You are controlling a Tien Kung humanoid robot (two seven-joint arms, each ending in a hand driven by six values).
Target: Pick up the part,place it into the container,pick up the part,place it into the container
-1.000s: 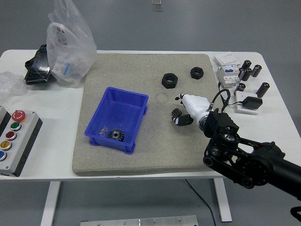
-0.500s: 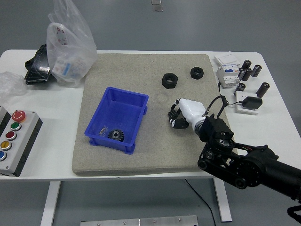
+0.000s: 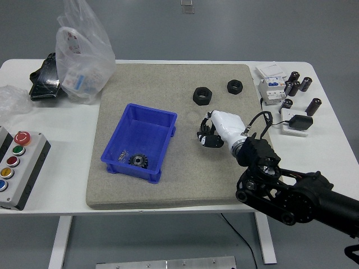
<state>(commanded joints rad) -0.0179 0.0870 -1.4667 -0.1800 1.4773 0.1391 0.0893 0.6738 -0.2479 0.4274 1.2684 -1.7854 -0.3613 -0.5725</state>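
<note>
Right of the blue container [image 3: 140, 140], mid-mat: right hand [image 3: 212, 134], fingers curled around a dark part, seemingly carrying it; next, travel left over the rim, then release beside the gear [image 3: 137, 161].

The white table [image 3: 67, 190] carries a grey mat [image 3: 168, 185], a button box [image 3: 17, 165], a plastic bag [image 3: 84, 53], a circuit breaker [image 3: 271, 87] and capacitors [image 3: 305, 84].

Black gear [image 3: 137, 161] in blue container [image 3: 141, 142]; two black nuts [image 3: 202, 95] beyond.
</note>
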